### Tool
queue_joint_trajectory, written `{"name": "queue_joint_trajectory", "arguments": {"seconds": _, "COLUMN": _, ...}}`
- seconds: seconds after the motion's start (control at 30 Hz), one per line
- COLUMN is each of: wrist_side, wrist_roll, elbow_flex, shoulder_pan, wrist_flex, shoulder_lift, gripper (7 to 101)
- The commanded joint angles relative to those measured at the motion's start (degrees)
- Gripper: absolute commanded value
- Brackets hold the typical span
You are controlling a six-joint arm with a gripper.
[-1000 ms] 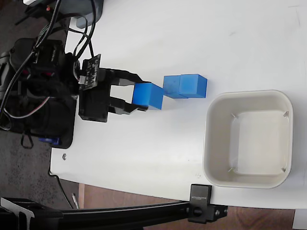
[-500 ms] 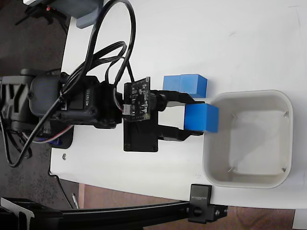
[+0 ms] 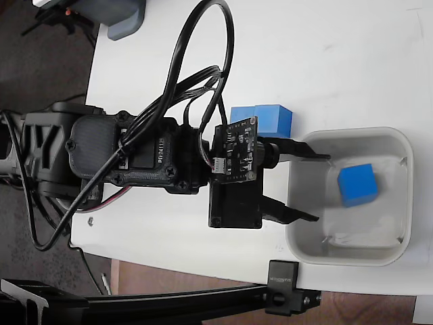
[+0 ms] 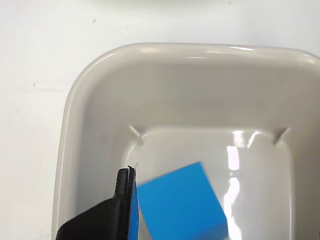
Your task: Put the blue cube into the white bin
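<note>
Sharp-edged blue cube (image 3: 356,184) inside glossy, round-cornered white bin (image 3: 352,256); black jaws spread, empty.

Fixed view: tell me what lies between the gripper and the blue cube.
Nothing but bare bin floor. In the fixed view the open gripper reaches over the white bin, and the blue cube sits inside, apart from the fingertips.

On my feed I see a white table (image 3: 203,54), its top plain and lightly scuffed. Directly on it sits the white bin (image 3: 298,169) near the right side in the fixed view, and just beside the bin's upper left corner a pair of blue cubes (image 3: 267,120) rests touching each other. A black clamp (image 3: 284,296) grips the table's near edge.
</note>
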State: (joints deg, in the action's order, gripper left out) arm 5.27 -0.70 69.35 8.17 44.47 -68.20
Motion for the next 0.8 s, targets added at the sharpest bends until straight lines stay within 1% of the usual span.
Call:
{"name": "queue_joint_trajectory", "arguments": {"seconds": 0.03, "wrist_side": 0.35, "wrist_roll": 0.88, "elbow_flex": -2.2, "shoulder_pan": 0.18, "wrist_flex": 1.67, "shoulder_lift": -4.92, "gripper": 100.0}}
{"name": "queue_joint_trajectory", "arguments": {"seconds": 0.1, "wrist_side": 0.44, "wrist_roll": 1.14, "elbow_flex": 2.9, "shoulder_pan": -0.18, "wrist_flex": 1.14, "shoulder_lift": -9.05, "gripper": 100.0}}
{"name": "queue_joint_trajectory", "arguments": {"seconds": 0.23, "wrist_side": 0.26, "wrist_roll": 0.62, "elbow_flex": 18.63, "shoulder_pan": -0.97, "wrist_flex": -2.55, "shoulder_lift": -22.32, "gripper": 100.0}}
{"name": "queue_joint_trajectory", "arguments": {"seconds": 0.27, "wrist_side": 0.26, "wrist_roll": 0.35, "elbow_flex": 21.97, "shoulder_pan": -1.14, "wrist_flex": -2.64, "shoulder_lift": -25.49, "gripper": 100.0}}
{"name": "queue_joint_trajectory", "arguments": {"seconds": 0.3, "wrist_side": 0.26, "wrist_roll": 0.26, "elbow_flex": 24.26, "shoulder_pan": -1.49, "wrist_flex": -1.85, "shoulder_lift": -28.04, "gripper": 100.0}}
{"name": "queue_joint_trajectory", "arguments": {"seconds": 0.37, "wrist_side": -0.97, "wrist_roll": 0.35, "elbow_flex": 27.16, "shoulder_pan": -2.64, "wrist_flex": 2.2, "shoulder_lift": -31.38, "gripper": 100.0}}
{"name": "queue_joint_trajectory", "arguments": {"seconds": 0.43, "wrist_side": -2.29, "wrist_roll": -0.7, "elbow_flex": 31.99, "shoulder_pan": -4.48, "wrist_flex": 3.87, "shoulder_lift": -35.33, "gripper": 100.0}}
{"name": "queue_joint_trajectory", "arguments": {"seconds": 0.6, "wrist_side": -7.47, "wrist_roll": -4.48, "elbow_flex": 52.29, "shoulder_pan": -10.72, "wrist_flex": 0.79, "shoulder_lift": -51.24, "gripper": 100.0}}
{"name": "queue_joint_trajectory", "arguments": {"seconds": 0.7, "wrist_side": -8.17, "wrist_roll": -5.27, "elbow_flex": 66.27, "shoulder_pan": -11.6, "wrist_flex": -2.81, "shoulder_lift": -65.13, "gripper": 100.0}}
{"name": "queue_joint_trajectory", "arguments": {"seconds": 0.8, "wrist_side": -10.11, "wrist_roll": -5.62, "elbow_flex": 77.52, "shoulder_pan": -12.57, "wrist_flex": -3.6, "shoulder_lift": -77.87, "gripper": 100.0}}
